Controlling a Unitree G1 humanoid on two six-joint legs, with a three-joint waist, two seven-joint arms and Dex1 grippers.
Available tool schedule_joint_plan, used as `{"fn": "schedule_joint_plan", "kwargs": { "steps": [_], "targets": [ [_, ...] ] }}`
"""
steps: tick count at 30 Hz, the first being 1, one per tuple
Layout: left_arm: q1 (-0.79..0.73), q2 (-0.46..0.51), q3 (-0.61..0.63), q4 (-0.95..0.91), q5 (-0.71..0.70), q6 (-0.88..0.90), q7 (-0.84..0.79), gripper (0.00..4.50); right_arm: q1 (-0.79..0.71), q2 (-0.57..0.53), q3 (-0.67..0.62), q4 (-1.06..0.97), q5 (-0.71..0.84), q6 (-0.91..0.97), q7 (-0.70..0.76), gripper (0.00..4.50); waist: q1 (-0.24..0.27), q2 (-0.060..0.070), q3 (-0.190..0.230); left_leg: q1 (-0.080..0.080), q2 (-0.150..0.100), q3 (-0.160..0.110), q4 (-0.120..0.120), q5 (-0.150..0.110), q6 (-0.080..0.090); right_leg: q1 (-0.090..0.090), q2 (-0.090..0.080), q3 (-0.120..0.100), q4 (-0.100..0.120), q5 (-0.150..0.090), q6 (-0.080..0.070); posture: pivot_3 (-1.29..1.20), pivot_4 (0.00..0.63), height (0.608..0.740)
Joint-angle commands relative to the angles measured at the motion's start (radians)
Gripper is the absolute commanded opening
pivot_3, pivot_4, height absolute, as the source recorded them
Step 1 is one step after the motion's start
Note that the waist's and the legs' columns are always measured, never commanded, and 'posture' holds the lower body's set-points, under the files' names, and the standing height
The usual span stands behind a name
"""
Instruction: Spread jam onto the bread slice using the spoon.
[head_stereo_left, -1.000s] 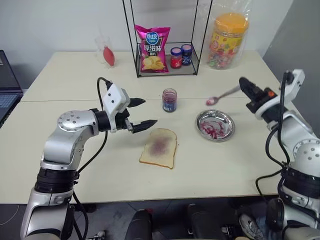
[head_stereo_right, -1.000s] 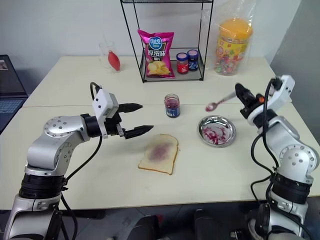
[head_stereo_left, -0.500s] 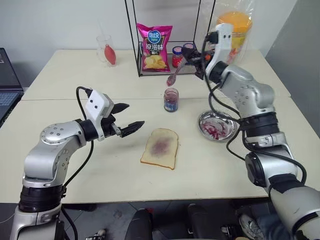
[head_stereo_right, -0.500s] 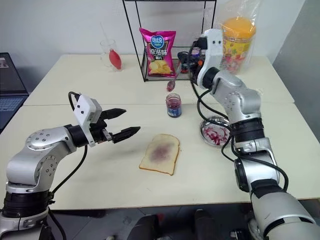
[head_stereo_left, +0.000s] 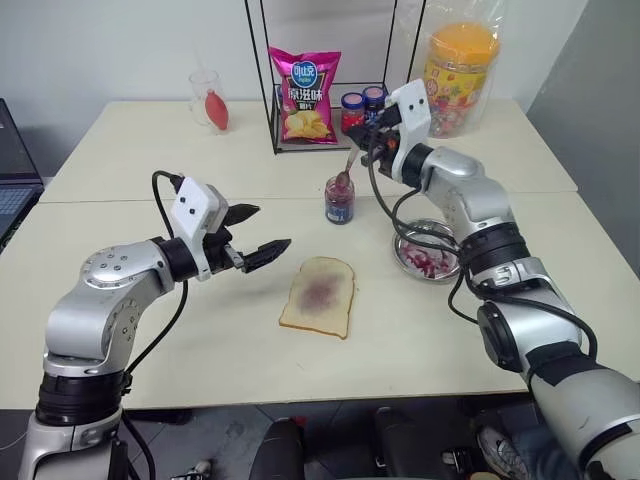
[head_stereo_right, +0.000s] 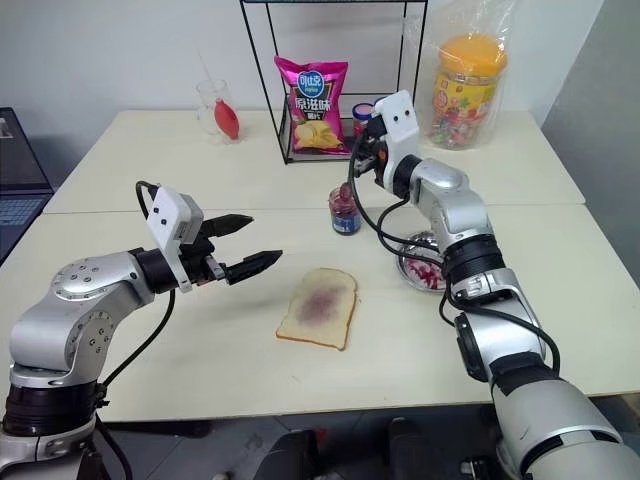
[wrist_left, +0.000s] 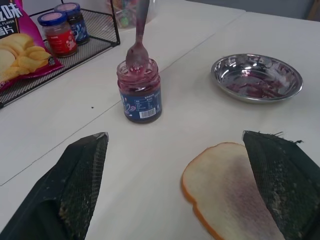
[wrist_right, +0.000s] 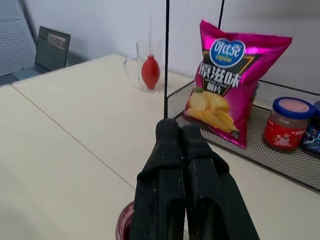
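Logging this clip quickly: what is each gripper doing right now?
Left gripper: open, holding nothing, beside the bread slice.
Right gripper: shut on the spoon, its bowl at the mouth of the jam jar.

The bread slice (head_stereo_left: 318, 296) lies flat near the middle of the counter (head_stereo_left: 200, 350); behind it stands the open jar of jam (head_stereo_left: 339, 200), with the spoon (head_stereo_left: 345, 172) dipping into its mouth from the right claw (head_stereo_left: 366, 138) above; the steel dish (head_stereo_left: 428, 252) sits to the right of the bread; the left claw (head_stereo_left: 258, 232) hangs over the counter just left of the bread; a wire rack (head_stereo_left: 330, 125) at the back edge holds a crisp bag (head_stereo_left: 304, 95) and two lidded jars (head_stereo_left: 361, 108); a candy tub (head_stereo_left: 457, 70) stands toward the back right corner; a glass (head_stereo_left: 207, 98) stands left of the rack.
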Motion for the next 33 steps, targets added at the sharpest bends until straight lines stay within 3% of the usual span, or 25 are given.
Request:
{"fn": "schedule_joint_plan", "kwargs": {
  "steps": [1, 9, 33],
  "targets": [
    [-0.027, 0.013, -0.003, 0.006, 0.001, -0.023, -0.007, 4.5, -0.059, 0.016, 0.024, 0.077, -0.091, -0.122, -0.002, 0.02, 0.0, 0.0, 0.0, 0.0, 0.0, 0.001, 0.0, 0.0, 0.0, 0.0, 0.0, 0.001, 0.0, 0.0, 0.0, 0.0, 0.15, 0.74],
    [-0.023, 0.021, -0.016, 0.015, 0.021, -0.044, -0.011, 4.5, -0.089, 0.056, 0.013, 0.193, -0.152, -0.165, 0.006, 0.02, -0.001, 0.0, 0.0, 0.0, 0.0, 0.001, 0.0, 0.0, 0.0, 0.0, 0.0, 0.001, 0.0, 0.002, -0.004, 0.0, 0.15, 0.74],
    [-0.038, 0.014, -0.032, 0.044, 0.032, -0.074, -0.007, 4.5, -0.171, 0.091, -0.275, 0.236, 0.038, 0.164, -0.054, 0.02, -0.002, 0.0, 0.0, 0.0, 0.0, 0.001, 0.0, 0.0, 0.0, 0.0, 0.0, 0.001, 0.0, 0.003, -0.004, 0.0, 0.15, 0.74]
  ]
}}
